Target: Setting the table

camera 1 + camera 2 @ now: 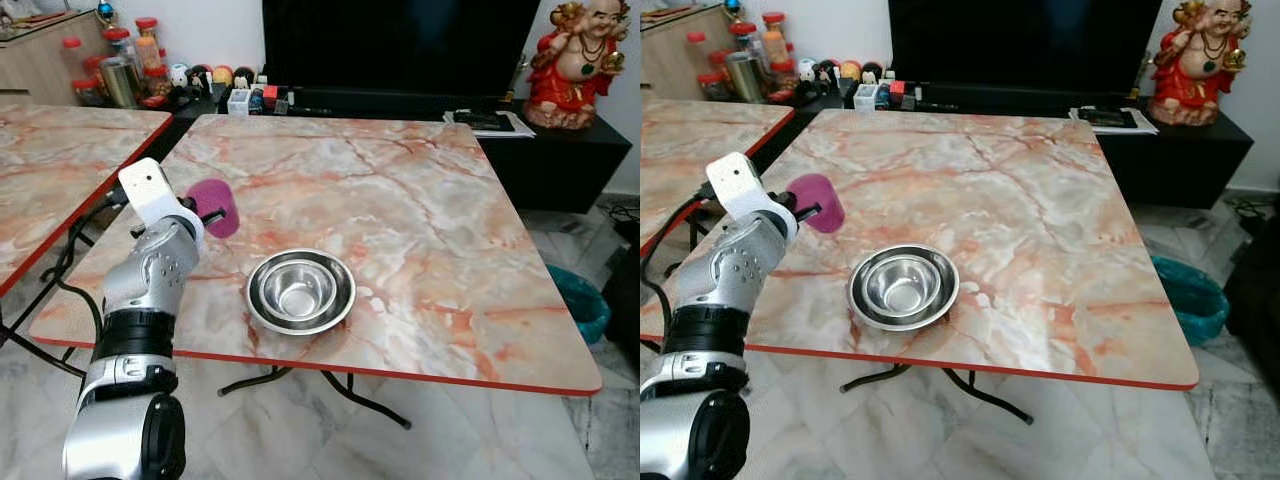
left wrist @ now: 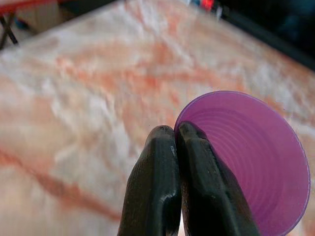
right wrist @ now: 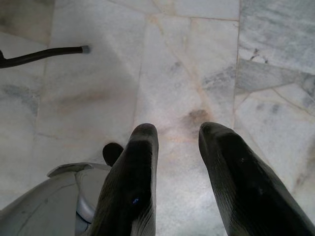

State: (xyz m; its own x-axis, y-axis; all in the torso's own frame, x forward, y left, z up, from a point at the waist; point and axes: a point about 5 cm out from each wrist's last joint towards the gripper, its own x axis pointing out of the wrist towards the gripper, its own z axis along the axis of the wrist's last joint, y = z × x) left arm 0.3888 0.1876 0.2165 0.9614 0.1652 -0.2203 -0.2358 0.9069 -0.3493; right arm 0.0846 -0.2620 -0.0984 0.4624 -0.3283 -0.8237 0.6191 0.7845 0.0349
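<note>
Table [image 1: 420,200], marble-patterned in pink and cream with a red edge, takes up most of the head views; a second table [image 1: 50,170] of the same pattern stands just beside it on the robot's left. Behind them runs a low black cabinet [image 1: 560,160] carrying a dark television screen [image 1: 400,45], a red and gold figurine [image 1: 577,62] at the right end, and jars and small toys [image 1: 130,65] at the left end. The floor is pale marble tile [image 3: 197,64], with a teal bin [image 1: 585,300] off the table's right side.

Left arm [image 1: 140,310], silver, reaches up over the near left part of the table. Near the table's front edge sit nested steel bowls [image 1: 300,290], well apart from the arm's tip and to its right.

Left gripper [image 2: 176,135] is pinched narrow on the rim of a purple plastic cup [image 2: 251,162]; the cup is tipped on its side, its mouth facing the wrist camera, held above the tabletop left of the bowls, with one finger inside the rim and the other outside.

Right gripper [image 3: 177,135] hangs over the floor, fingers parted with a plain gap and nothing between them.
</note>
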